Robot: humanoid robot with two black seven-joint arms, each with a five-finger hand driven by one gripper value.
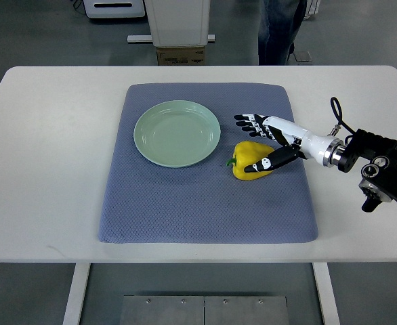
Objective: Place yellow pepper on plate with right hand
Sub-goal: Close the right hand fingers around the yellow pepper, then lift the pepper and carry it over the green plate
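**Right hand at the yellow pepper, plate bare**

The right hand (265, 141) reached in over the blue-grey mat (205, 203), fingers spread behind the yellow pepper (248, 160) and thumb lying across its front, not clamped. The pepper sat on the mat just beside the pale green plate (177, 133), on a white table (49, 169).

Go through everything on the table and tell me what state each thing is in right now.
yellow pepper: lying on its side on the mat, right of the plate, not on it.
plate: empty, flat on the mat.
mat: spread flat on the table.
right hand: at the pepper, thumb across its front, fingers spread behind it, not closed.
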